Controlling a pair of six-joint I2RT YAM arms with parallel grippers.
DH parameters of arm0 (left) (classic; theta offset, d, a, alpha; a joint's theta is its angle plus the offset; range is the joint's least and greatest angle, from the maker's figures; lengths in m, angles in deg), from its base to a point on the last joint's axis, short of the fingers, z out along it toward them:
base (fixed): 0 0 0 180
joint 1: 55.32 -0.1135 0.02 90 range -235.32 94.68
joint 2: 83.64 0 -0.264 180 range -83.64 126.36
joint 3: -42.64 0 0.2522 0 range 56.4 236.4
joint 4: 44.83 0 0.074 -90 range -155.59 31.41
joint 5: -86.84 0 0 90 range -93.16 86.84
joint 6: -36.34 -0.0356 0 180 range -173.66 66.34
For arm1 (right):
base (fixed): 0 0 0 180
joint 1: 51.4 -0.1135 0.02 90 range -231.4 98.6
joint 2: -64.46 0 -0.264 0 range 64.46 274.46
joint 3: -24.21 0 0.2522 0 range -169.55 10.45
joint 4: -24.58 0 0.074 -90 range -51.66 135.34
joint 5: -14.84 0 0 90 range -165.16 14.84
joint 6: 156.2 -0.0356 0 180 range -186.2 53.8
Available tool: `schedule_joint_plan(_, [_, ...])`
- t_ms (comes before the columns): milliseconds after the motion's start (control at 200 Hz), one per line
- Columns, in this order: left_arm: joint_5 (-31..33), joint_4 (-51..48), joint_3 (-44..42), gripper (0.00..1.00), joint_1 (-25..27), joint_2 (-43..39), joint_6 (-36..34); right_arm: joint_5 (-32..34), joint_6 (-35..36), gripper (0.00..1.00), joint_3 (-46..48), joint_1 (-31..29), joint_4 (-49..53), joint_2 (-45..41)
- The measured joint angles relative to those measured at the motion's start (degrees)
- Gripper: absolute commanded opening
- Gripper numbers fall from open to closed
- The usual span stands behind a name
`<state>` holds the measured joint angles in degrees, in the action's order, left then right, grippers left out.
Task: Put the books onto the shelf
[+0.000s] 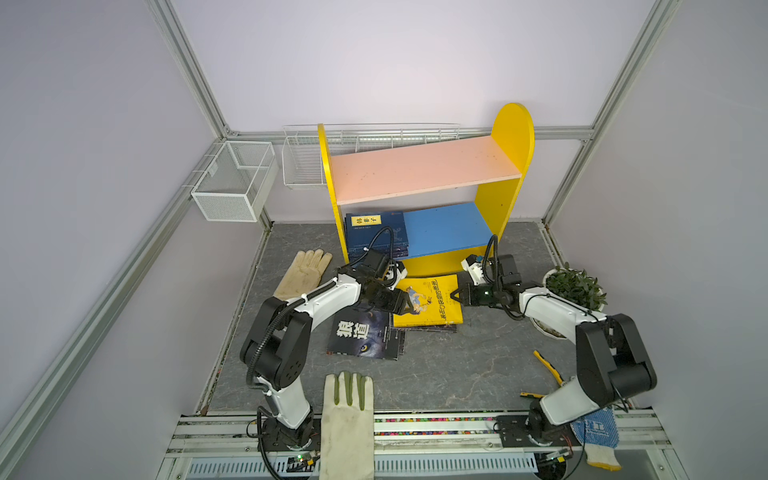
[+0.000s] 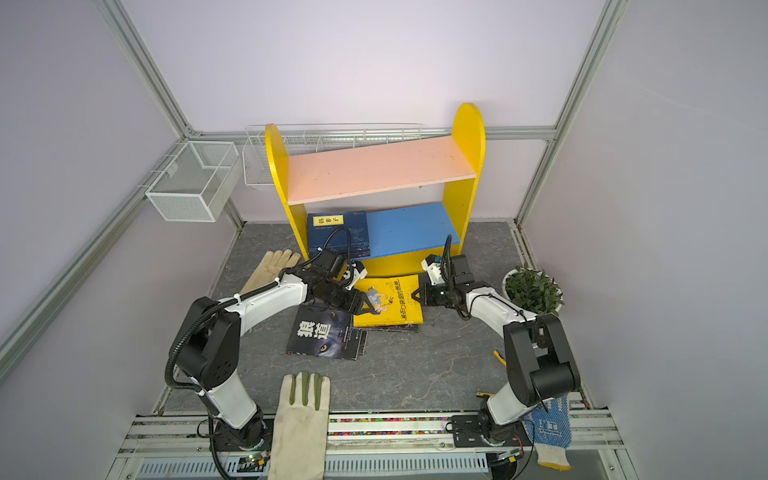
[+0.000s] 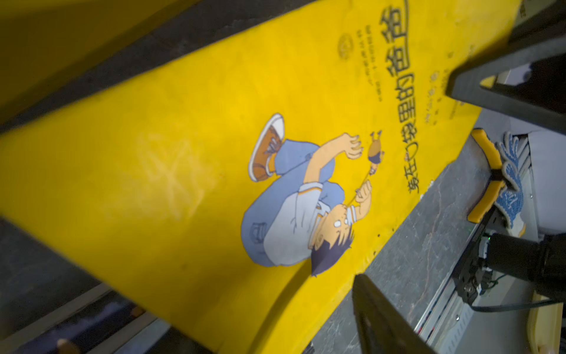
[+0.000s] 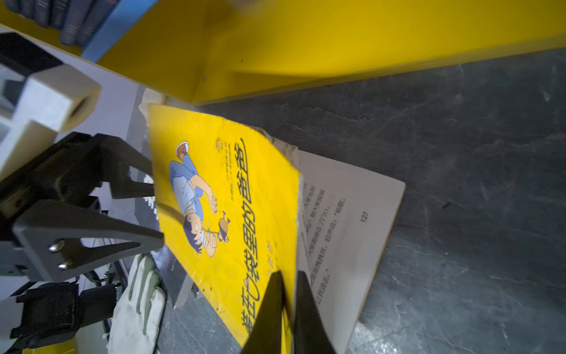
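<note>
Yellow book (image 1: 428, 303) sits mid-frame in both top views, just below the shelf (image 1: 428, 166), over the grey marbled table (image 1: 457, 374), lilac walls (image 1: 374, 62) around. Right jaws pinch its cover edge, pages sagging loose; left jaws gape at the opposite edge. Pickup, I judge: next needs a whole-book grip, then the blue board (image 1: 449, 228) beside navy books (image 1: 361, 239).

On my feed I see pale lilac walls (image 1: 395, 62) on three sides, joined by an aluminium frame (image 1: 189, 70). The floor (image 1: 457, 365) is a dark grey, marble-veined mat. A white mesh box (image 1: 232, 183) hangs on the left wall; a long white wire basket (image 1: 303, 166) hangs along the back rail. Light is even and soft.
</note>
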<state>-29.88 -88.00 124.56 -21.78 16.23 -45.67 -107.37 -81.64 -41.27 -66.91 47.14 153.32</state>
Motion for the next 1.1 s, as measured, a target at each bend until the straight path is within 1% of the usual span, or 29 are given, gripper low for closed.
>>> schedule_joint_plan(100, [-0.55,2.82,-2.71,0.83,-1.40,-2.43,1.38,-2.82,-1.01,0.07,0.13,0.70,-0.63,-2.60])
schedule_joint_plan(230, [-4.63,6.43,-5.44,0.85,-4.68,-5.81,4.15,-7.08,-3.56,0.07,1.70,2.54,-3.56,-6.91])
schedule_joint_plan(330, [-8.28,8.41,-5.68,0.86,-6.58,-6.88,5.40,-9.70,-5.81,0.07,3.19,4.76,-5.09,-8.96])
schedule_joint_plan(545, [-15.32,9.38,-5.64,0.86,-6.49,-6.62,6.40,-11.72,-9.35,0.07,4.22,7.67,-7.61,-10.12])
schedule_joint_plan(820, [-20.85,9.88,-5.49,0.85,-6.49,-4.22,7.72,-14.88,-15.93,0.07,7.67,10.75,-13.79,-11.76])
schedule_joint_plan(1100, [-24.41,10.05,-1.90,0.84,-6.36,-0.42,8.09,-16.39,-18.93,0.07,7.85,12.83,-15.54,-17.64])
